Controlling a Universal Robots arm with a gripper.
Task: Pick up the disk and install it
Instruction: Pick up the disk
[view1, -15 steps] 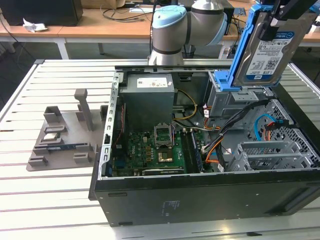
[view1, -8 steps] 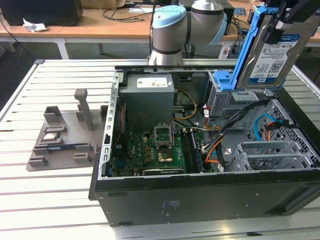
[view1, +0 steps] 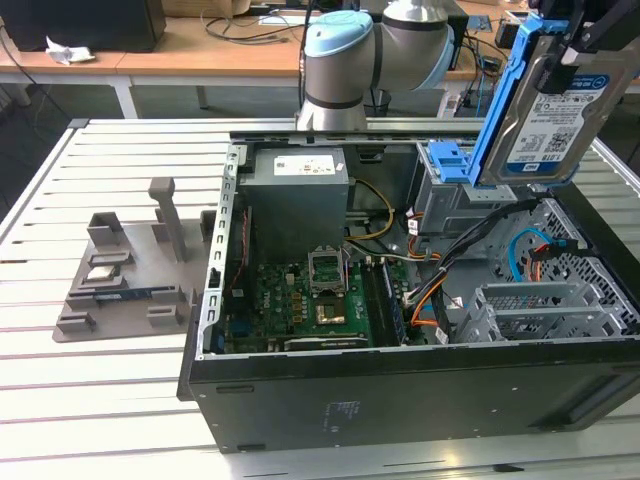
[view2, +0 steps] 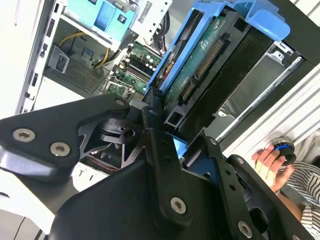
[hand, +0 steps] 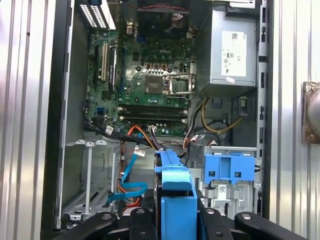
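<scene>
Holding the disk (view1: 548, 110) clamped in our gripper (view2: 172, 127), we risk it slipping from this narrow edge grip onto the cables (hand: 142, 134) beneath.

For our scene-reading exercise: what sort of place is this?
Probably a robotics lab or workshop: an open computer case lies on a slatted metal table, cluttered desks stand behind, and the end effector grips the disk.

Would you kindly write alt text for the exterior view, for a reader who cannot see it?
The gripper holds the disk, blue-framed and tilted, above the open computer case. A grey fixture lies on the slatted table at the exterior view's left.
</scene>
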